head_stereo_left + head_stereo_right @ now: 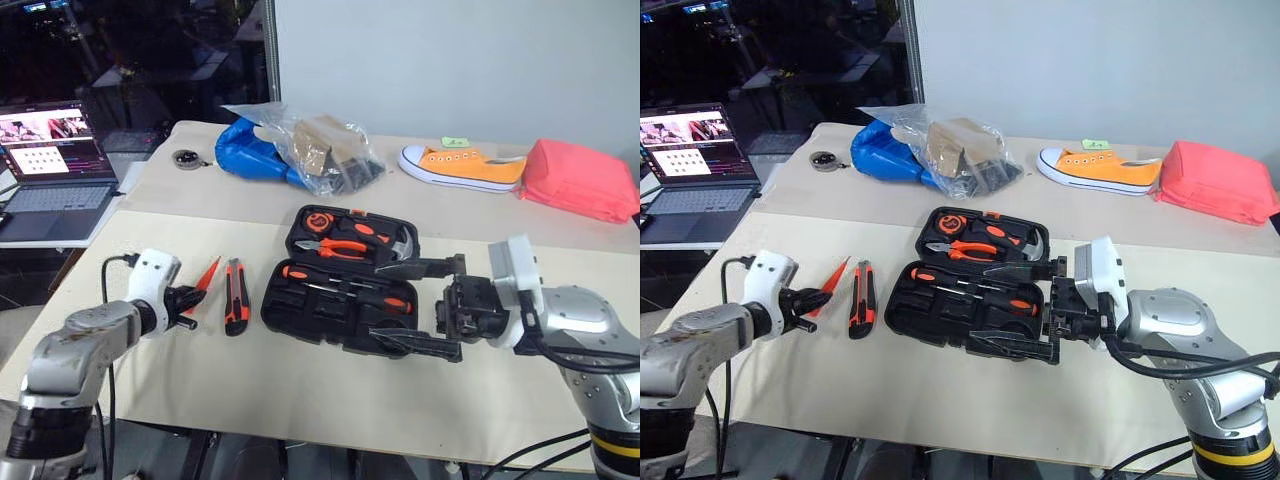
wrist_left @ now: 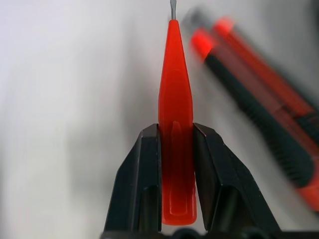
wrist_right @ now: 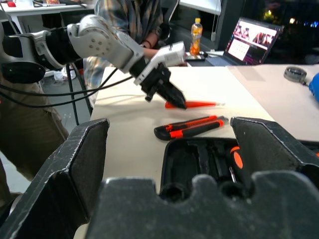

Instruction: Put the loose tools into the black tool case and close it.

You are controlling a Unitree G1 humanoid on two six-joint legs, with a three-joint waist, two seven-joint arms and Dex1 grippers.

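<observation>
Left gripper (image 2: 174, 164) jaws clamped on handle of thin red-orange screwdriver (image 2: 175, 109), low over counter (image 1: 300, 390), left of utility knife (image 1: 235, 296). Black tool case (image 1: 340, 285) lies open mid-counter, screwdrivers inside. Right gripper (image 1: 415, 305) jaws spread wide, empty, at case's right edge.

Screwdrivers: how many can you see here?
3. Two with black-and-orange handles lie in the black tool case, one behind the other; the thin red-orange screwdriver is in the left hand. Others may be hidden.
</observation>
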